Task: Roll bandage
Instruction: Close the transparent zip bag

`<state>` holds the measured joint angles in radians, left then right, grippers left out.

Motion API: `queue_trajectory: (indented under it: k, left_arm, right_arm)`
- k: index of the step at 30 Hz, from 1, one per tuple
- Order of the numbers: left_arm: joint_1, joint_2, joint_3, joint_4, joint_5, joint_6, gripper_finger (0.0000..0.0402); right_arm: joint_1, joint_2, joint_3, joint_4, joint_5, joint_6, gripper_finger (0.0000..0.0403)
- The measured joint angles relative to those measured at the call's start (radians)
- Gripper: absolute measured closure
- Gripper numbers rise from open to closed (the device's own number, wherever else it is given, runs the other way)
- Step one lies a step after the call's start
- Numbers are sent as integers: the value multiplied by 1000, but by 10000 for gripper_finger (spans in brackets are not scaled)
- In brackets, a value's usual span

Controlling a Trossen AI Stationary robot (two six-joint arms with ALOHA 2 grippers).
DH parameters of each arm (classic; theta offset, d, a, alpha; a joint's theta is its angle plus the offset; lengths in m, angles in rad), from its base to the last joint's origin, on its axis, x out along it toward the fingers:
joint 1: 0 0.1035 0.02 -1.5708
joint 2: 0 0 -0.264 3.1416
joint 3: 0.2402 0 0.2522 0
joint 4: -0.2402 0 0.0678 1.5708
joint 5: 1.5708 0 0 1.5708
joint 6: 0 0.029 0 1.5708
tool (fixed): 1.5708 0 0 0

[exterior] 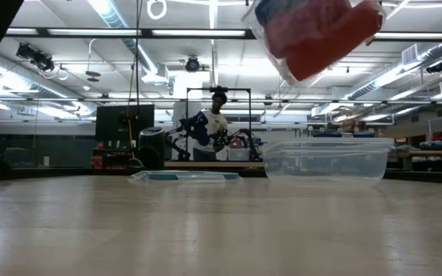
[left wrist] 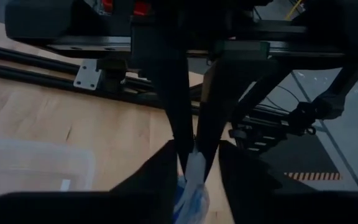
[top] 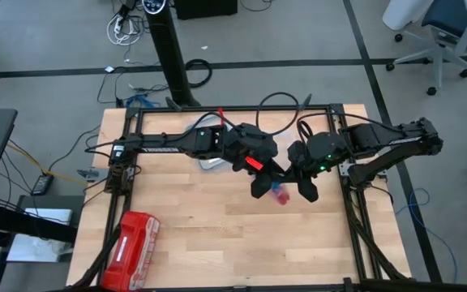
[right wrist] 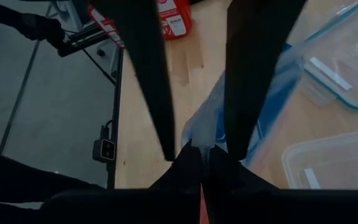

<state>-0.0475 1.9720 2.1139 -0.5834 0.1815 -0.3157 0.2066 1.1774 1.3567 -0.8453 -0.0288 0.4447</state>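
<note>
A clear plastic bag (top: 280,195) hangs over the middle of the table. It holds pink-red stuff (exterior: 317,31) and a blue patch, the bandage (right wrist: 277,87). My right gripper (right wrist: 201,165) comes from the table's right and is shut on the bag. My left gripper (left wrist: 194,186) comes from the left and is open, one finger (right wrist: 148,81) on either side of the bag just beyond the right gripper's tips. My right gripper pinches a bunched edge of the clear bag (right wrist: 199,148) between its two shut fingers, slanting down from the table's right. The bag hangs lifted clear of the table (exterior: 313,38). My left gripper has the bag between its fingers; whether they touch it, I cannot tell.
A red wrapped pack (top: 132,239) lies at the near left. A clear plastic container (exterior: 324,161) and a lid (exterior: 183,176) sit toward the far side, behind the arms. A black frame (top: 132,154) rims the table. A person stands in the room beyond.
</note>
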Motion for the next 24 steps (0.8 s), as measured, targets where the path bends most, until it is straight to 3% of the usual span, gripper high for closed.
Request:
queue_trajectory:
  k: [9,24]
  left_arm:
    - [0,0,1,-21,1,2,376]
    - [0,-1,2,-56,13,21,383]
  right_arm:
    - [0,0,-1,-5,1,0,403]
    - [0,0,-1,-21,2,5,403]
